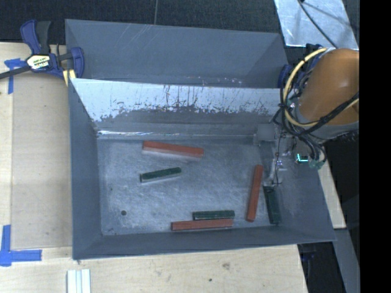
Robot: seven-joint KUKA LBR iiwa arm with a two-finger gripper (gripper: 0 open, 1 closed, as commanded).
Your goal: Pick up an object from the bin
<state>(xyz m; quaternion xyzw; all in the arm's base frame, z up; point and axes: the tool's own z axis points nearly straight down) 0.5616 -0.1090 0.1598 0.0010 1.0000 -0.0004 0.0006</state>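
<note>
Looking into the grey metal bin (85, 163), we found the gripper (277, 174) low at the right side, over the far end of a dark green bar (272, 206) that lay along the right wall, just beside a red-brown bar (254, 194). We judged it stood there because this end was free, while the wall left little room. Whether the gripper was open or closed, we could not tell; nothing was seen inside it. A second red-brown bar (172, 149) and a second green bar (160, 174) lay flat, well apart from it.
</note>
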